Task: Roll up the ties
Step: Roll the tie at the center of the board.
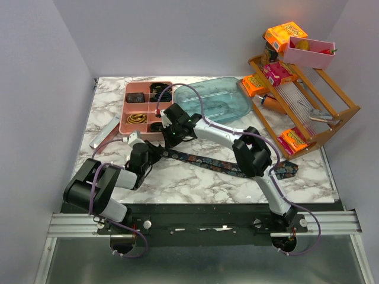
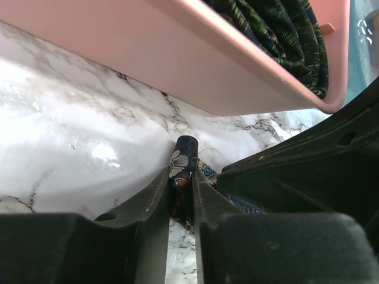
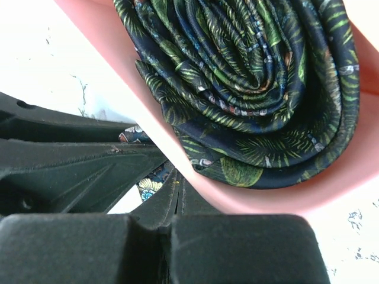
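Note:
A dark floral tie [image 1: 219, 164] lies stretched across the marble table, running from the left gripper out to the right. My left gripper [image 1: 148, 152] is shut on its folded left end [image 2: 182, 165], which fills the gap between the two fingers [image 2: 155, 195]. Just above that end, beside the pink tray, my right gripper [image 1: 170, 137] has its jaws pressed together with nothing between them [image 3: 182, 183]. A bit of the tie's print [image 3: 148, 188] shows below its fingers. Rolled ties with a green leaf print [image 3: 254, 89] sit in the tray.
The pink compartment tray [image 1: 131, 125] stands directly behind both grippers, its wall [image 2: 195, 65] close above the left fingers. A clear blue tub [image 1: 216, 102] sits to the right of it. A wooden rack [image 1: 308, 112] with snack boxes fills the right. A grey bar [image 1: 104, 136] lies at the left.

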Action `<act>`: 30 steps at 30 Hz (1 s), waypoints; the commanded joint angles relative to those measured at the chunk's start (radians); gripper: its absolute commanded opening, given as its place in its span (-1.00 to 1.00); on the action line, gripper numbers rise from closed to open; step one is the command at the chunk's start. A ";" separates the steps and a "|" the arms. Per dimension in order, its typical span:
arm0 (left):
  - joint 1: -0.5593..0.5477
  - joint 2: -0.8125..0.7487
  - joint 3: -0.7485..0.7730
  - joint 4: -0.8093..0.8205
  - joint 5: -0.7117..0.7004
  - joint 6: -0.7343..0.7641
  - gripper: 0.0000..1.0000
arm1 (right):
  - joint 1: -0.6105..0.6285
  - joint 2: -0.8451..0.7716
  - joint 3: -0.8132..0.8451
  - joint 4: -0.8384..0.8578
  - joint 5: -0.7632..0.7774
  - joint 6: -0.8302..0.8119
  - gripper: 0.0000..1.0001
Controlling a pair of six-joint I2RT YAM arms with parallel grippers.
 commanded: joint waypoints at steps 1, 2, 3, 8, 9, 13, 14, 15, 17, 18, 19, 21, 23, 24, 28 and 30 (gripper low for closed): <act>0.004 0.027 -0.038 0.123 0.026 -0.020 -0.53 | 0.001 -0.036 -0.022 0.024 0.014 0.005 -0.99; 0.004 0.027 -0.043 0.128 0.015 -0.028 -0.55 | 0.003 -0.049 -0.026 0.024 0.011 0.005 -0.99; 0.004 0.028 -0.048 0.134 0.012 -0.042 -0.57 | 0.001 -0.057 -0.033 0.026 0.011 0.007 -0.99; 0.004 0.022 -0.092 0.173 -0.013 -0.108 -0.76 | 0.001 -0.096 -0.077 0.032 0.005 -0.001 -0.99; 0.004 0.015 -0.101 0.174 -0.028 -0.121 -0.78 | 0.001 -0.102 -0.082 0.030 -0.001 -0.002 -0.99; 0.004 -0.027 -0.147 0.151 -0.066 -0.174 -0.81 | 0.001 -0.109 -0.106 0.035 -0.052 -0.011 -0.99; 0.004 -0.039 -0.155 0.142 -0.076 -0.187 -0.83 | 0.003 -0.111 -0.112 0.036 -0.061 -0.013 -0.99; 0.004 -0.071 -0.163 0.130 -0.085 -0.191 -0.84 | 0.004 -0.111 -0.123 0.038 -0.070 -0.013 -0.99; 0.003 -0.105 -0.173 0.092 -0.112 -0.181 -0.85 | 0.012 -0.113 -0.132 0.039 -0.084 -0.018 -0.99; 0.003 -0.142 -0.173 0.069 -0.120 -0.175 -0.85 | 0.013 -0.109 -0.137 0.038 -0.086 -0.019 -0.99; 0.003 -0.160 -0.170 0.023 -0.135 -0.169 -0.85 | 0.017 -0.103 -0.140 0.038 -0.087 -0.019 -0.99; 0.000 -0.211 -0.169 -0.008 -0.146 -0.151 -0.84 | 0.027 -0.091 -0.140 0.030 -0.086 -0.018 -0.99; -0.002 -0.245 -0.160 -0.082 -0.174 -0.148 -0.84 | 0.041 -0.068 -0.129 0.024 -0.074 -0.022 -0.99; -0.003 -0.274 -0.158 -0.096 -0.180 -0.137 -0.83 | 0.046 -0.062 -0.125 0.012 -0.072 -0.025 -0.99; -0.005 -0.323 -0.147 -0.169 -0.214 -0.125 -0.78 | 0.073 -0.028 -0.096 -0.022 -0.071 -0.044 -0.99; -0.006 -0.334 -0.141 -0.183 -0.223 -0.123 -0.75 | 0.092 -0.027 -0.099 -0.027 -0.074 -0.048 -0.99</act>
